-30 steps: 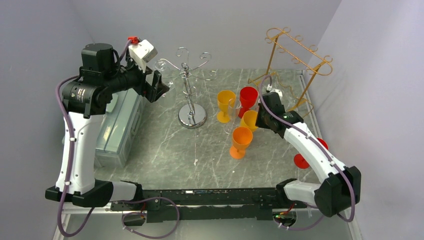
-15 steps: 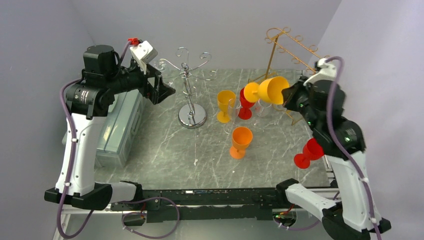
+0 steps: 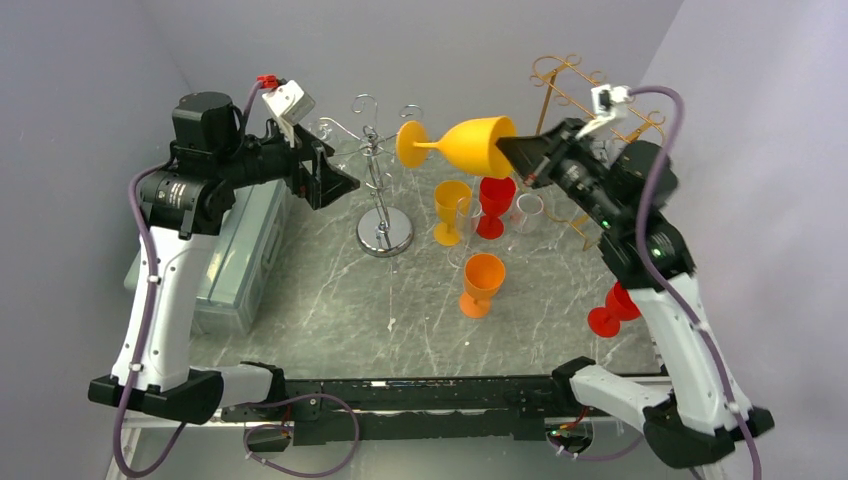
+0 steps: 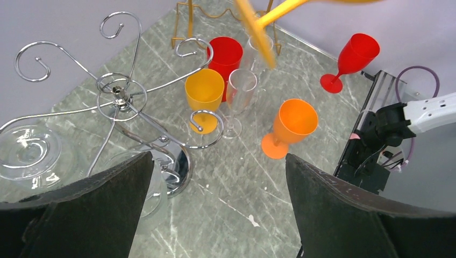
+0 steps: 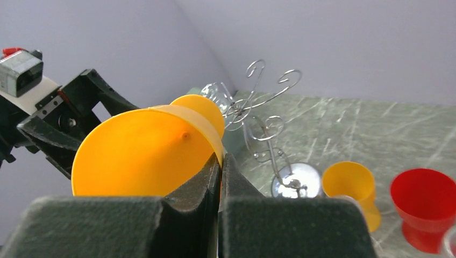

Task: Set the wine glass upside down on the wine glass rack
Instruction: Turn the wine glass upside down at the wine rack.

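My right gripper [image 3: 515, 152] is shut on the rim of a yellow wine glass [image 3: 470, 145] and holds it high, lying sideways, with its foot pointing left toward the silver hook rack [image 3: 383, 170]. In the right wrist view the fingers [image 5: 219, 161] pinch the glass's rim [image 5: 145, 156]. My left gripper [image 3: 335, 180] is open and empty, raised just left of the silver rack. The left wrist view shows the rack [image 4: 121, 99], a clear glass hanging on it [image 4: 27, 153], and the yellow glass's blurred foot [image 4: 257, 32].
On the table stand a yellow glass [image 3: 451, 208], a red glass [image 3: 495, 200], an orange glass [image 3: 482, 282], and clear glasses [image 3: 527, 212]. Another red glass [image 3: 615, 308] is at the right edge. A gold rack [image 3: 590, 100] stands back right, and a grey box [image 3: 240, 250] lies left.
My right arm rose from the cluster of glasses with the yellow glass, swung it left and tipped it sideways toward the silver rack. My left gripper shifted slightly right.
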Robot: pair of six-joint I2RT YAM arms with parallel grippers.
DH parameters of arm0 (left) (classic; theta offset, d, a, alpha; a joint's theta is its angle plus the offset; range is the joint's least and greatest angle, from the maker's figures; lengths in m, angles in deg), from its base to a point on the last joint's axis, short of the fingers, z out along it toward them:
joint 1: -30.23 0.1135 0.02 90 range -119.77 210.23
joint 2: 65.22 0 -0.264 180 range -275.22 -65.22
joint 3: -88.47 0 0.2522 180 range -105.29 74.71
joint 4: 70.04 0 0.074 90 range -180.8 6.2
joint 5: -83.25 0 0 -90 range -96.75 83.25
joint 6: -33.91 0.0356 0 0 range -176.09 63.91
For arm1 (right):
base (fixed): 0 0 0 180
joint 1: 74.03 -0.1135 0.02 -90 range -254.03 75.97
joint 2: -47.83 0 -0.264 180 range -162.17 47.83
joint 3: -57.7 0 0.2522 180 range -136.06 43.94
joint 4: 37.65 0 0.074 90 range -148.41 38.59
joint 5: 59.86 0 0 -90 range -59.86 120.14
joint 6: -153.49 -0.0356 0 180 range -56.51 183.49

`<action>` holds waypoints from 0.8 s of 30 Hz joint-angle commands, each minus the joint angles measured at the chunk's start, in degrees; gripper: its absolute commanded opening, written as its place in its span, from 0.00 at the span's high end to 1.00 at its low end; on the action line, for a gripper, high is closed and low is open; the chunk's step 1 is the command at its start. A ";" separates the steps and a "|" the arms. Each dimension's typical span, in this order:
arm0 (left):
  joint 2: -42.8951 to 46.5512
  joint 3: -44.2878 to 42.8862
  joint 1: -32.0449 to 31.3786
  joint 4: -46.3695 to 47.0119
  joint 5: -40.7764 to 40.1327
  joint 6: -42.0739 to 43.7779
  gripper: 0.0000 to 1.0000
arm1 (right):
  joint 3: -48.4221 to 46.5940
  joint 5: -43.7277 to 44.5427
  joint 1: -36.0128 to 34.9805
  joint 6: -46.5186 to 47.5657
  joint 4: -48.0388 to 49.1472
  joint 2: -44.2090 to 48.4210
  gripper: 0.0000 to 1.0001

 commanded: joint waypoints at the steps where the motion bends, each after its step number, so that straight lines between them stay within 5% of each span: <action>1: -1.46 -2.12 -0.59 2.36 1.98 -3.22 0.02 | -0.24 -3.51 -3.54 -2.67 12.43 -3.57 1.00; 12: -5.46 -3.22 -2.82 3.46 -1.04 -1.31 0.08 | -0.68 0.85 -12.02 -0.31 15.40 -7.64 1.00; 16: -5.49 -3.28 -2.76 4.76 -1.27 0.46 0.33 | 0.99 -0.75 -12.17 -0.67 16.91 -7.03 1.00; 19: -5.31 -3.65 -2.78 7.09 -1.25 0.95 0.72 | 2.55 -2.96 -12.37 -1.61 17.53 -7.00 1.00; 21: -4.81 -3.85 -2.84 8.23 -0.66 4.06 0.89 | 3.65 -4.60 -12.48 -1.54 16.87 -7.01 0.86; 24: -3.91 -4.42 -2.85 7.84 -0.23 12.30 0.99 | 4.57 -4.99 -12.48 1.35 12.00 -5.88 0.44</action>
